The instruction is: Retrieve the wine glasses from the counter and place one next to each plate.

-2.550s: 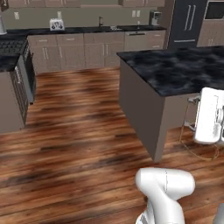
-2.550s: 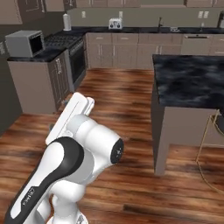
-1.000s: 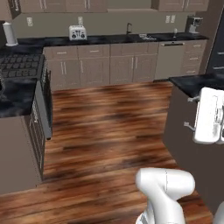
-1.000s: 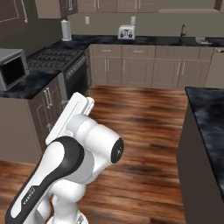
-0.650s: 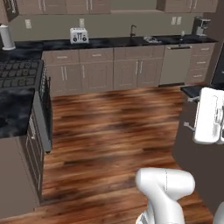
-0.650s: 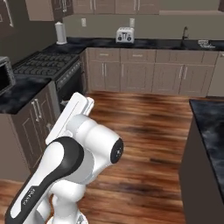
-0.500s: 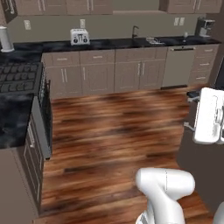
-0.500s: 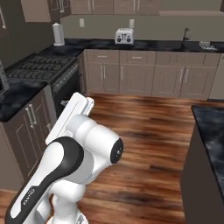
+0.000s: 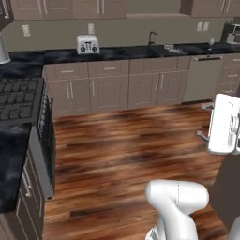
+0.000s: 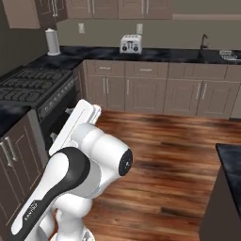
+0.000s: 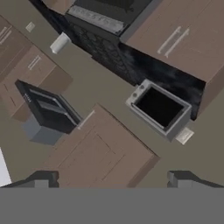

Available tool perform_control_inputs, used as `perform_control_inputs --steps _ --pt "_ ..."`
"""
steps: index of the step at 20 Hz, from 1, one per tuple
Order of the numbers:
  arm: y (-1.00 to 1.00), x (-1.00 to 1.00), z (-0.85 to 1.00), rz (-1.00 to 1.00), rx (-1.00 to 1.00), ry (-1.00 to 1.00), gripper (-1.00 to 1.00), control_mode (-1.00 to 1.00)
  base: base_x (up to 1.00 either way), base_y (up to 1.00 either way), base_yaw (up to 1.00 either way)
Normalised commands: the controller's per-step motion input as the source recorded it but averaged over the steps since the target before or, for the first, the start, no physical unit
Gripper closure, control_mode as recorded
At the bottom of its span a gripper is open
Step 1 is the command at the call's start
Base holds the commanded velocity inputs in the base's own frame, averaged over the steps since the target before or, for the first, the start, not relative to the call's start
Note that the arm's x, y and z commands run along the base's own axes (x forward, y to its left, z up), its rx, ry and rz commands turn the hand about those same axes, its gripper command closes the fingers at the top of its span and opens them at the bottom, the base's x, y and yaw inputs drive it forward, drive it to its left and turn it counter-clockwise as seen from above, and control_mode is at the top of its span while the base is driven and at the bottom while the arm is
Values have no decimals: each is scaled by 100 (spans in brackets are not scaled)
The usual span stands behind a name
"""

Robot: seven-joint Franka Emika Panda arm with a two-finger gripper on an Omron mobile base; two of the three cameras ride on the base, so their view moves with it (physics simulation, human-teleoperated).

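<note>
Left base view shows you the counter (image 9: 122, 52) along the far wall. Its top is black with soft grey clouding, and the cabinet doors under it are grey-brown. A silver toaster (image 9: 87, 44) stands on it toward the left. A tap (image 9: 151, 37) stands more to the right, and just past the tap lies a small grey drainer (image 9: 176, 48). You can just make out a small clear wine glass there, right of the drainer. A black stove (image 9: 18, 96) sits at the left, and wooden floor (image 9: 131, 145) lies between you and the counter.

In the right base view you see the same counter (image 10: 164, 54), the toaster (image 10: 131, 43), and a white paper roll (image 10: 52, 41) in the left corner.

In the hand view the gripper (image 11: 112, 178) has its two dark fingertips (image 11: 43, 178) far apart, spread wide. It holds nothing. Beyond them is a grey microwave (image 11: 159, 109) with a dark door.
</note>
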Motion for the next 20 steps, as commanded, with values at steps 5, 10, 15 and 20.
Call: perform_control_inputs --steps 5,10,15,20 --pt "0 0 0 0 0 0 -100 100 100 -11 0" --pt "0 0 0 0 0 0 -100 100 100 -14 0" --pt "0 0 0 0 0 0 -100 100 100 -19 0" --pt "0 0 0 0 0 0 -100 100 100 -38 3"
